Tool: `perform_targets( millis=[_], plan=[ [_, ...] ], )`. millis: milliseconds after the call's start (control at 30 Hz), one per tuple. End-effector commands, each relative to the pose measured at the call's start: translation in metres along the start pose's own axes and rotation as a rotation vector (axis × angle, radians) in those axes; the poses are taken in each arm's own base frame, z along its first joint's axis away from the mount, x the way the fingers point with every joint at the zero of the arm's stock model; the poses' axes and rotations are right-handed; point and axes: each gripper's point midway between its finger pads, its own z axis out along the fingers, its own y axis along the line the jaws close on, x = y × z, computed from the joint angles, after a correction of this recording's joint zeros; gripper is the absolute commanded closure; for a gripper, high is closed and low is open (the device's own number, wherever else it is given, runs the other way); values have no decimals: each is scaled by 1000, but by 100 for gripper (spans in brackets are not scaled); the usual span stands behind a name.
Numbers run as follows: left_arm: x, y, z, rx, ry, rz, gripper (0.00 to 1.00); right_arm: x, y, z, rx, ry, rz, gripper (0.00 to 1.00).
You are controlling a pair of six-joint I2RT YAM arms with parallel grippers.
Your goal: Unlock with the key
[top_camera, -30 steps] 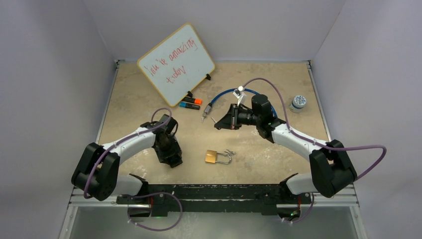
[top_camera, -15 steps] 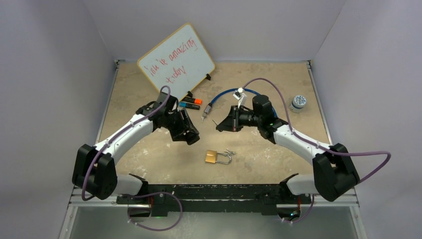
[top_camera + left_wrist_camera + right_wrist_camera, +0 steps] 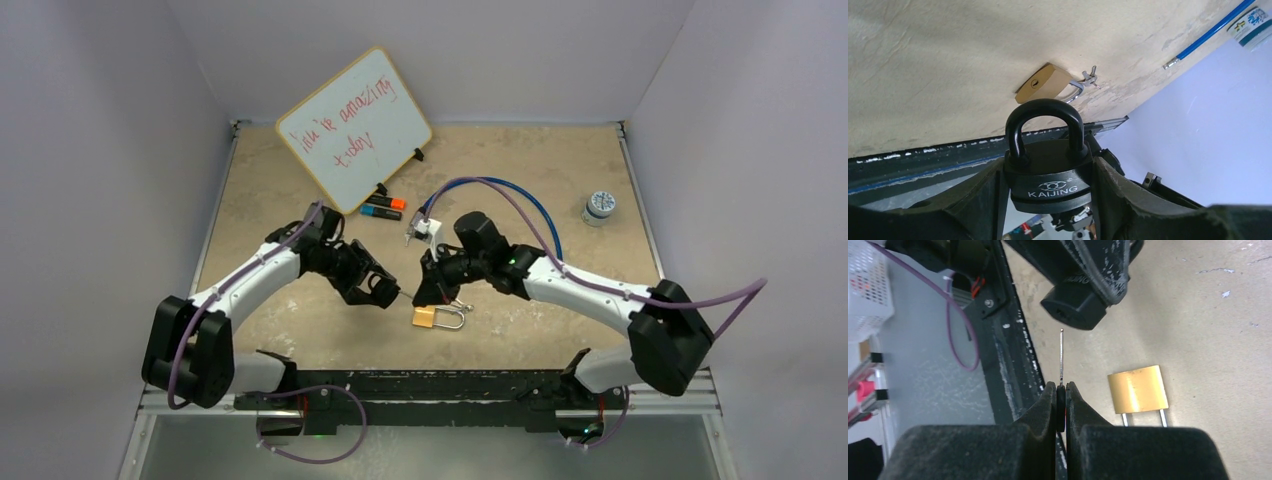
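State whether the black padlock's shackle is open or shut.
Shut: in the left wrist view both legs of the shackle sit down in the body of the black padlock.

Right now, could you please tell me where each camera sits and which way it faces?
Top external: fixed above and behind the robot, looking down on the table; left arm and right arm show whole, left gripper and right gripper nearly meeting.
Left wrist: on the left arm, facing across the table to the brass padlock; the left fingers clamp the black padlock.
Right wrist: on the right arm, facing that black padlock; the shut right fingers hold the key.
Shared: all three show the brass padlock.
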Motion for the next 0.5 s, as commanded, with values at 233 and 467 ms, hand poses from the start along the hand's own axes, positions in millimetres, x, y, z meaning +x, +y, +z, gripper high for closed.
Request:
perform_targets(
  millis=[233,467],
  plan=[
    [9,-3,-7,17,36,-170,88,1,-6,28,82,125,-177,100],
    [9,-1,-4,10,38,-178,88,-2,2,32,53,108,-188,100]
  ],
)
